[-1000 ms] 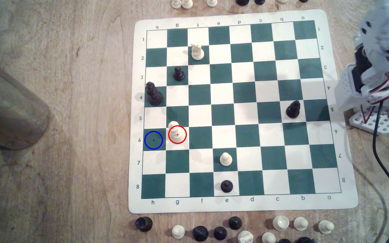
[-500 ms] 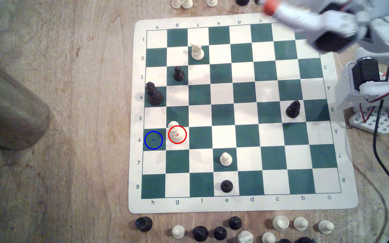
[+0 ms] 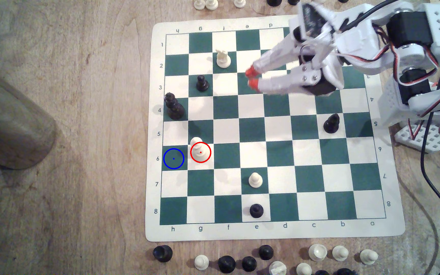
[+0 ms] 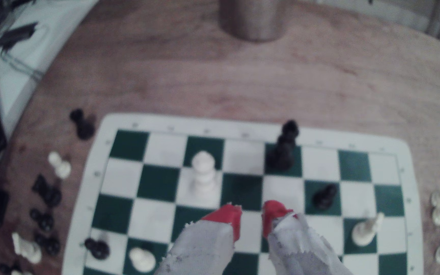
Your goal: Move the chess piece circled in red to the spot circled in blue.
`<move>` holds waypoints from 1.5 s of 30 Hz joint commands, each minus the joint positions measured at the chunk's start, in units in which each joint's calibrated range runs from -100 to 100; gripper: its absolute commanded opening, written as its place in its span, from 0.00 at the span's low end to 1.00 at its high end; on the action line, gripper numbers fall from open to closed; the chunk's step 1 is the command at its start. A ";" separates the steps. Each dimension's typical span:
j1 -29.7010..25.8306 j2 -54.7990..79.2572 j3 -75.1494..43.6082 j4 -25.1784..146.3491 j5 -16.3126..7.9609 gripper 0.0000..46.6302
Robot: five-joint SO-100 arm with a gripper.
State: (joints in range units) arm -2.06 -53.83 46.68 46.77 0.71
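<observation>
One piece mattered here: the chess piece, tall and cream-white, stood upright on its white square inside the red ring, in row 6 near the exterior view's left edge of the chessboard. The spot, a dark green square with a blue ring, lay just beside it, toward the exterior view's left, and it was free. In the wrist view the chess piece appeared ahead of the red fingertips, a little to one side.

The tool hovered over the upper middle of the board, well apart from the piece, with its two red tips a little apart and nothing between them. So I judge that the step in hand was the approach; no grasp was made yet.

The next move seemed to call for a long reach across the board toward the ringed piece, then a descent with the tips wider around its slim body. A black tall piece stood near, two rows above the spot in the exterior view, and a white pawn stood on the other side, so the path should probably stay high until the tool is over the target.
</observation>
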 commanded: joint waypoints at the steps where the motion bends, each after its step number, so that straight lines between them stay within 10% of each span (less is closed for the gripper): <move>1: -2.20 7.99 -12.32 5.15 0.44 0.11; 15: -3.29 24.63 -22.11 4.91 -5.52 0.29; 45: -3.45 48.65 -31.45 -6.72 -6.54 0.37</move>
State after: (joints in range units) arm -5.38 -4.40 20.47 41.67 -5.64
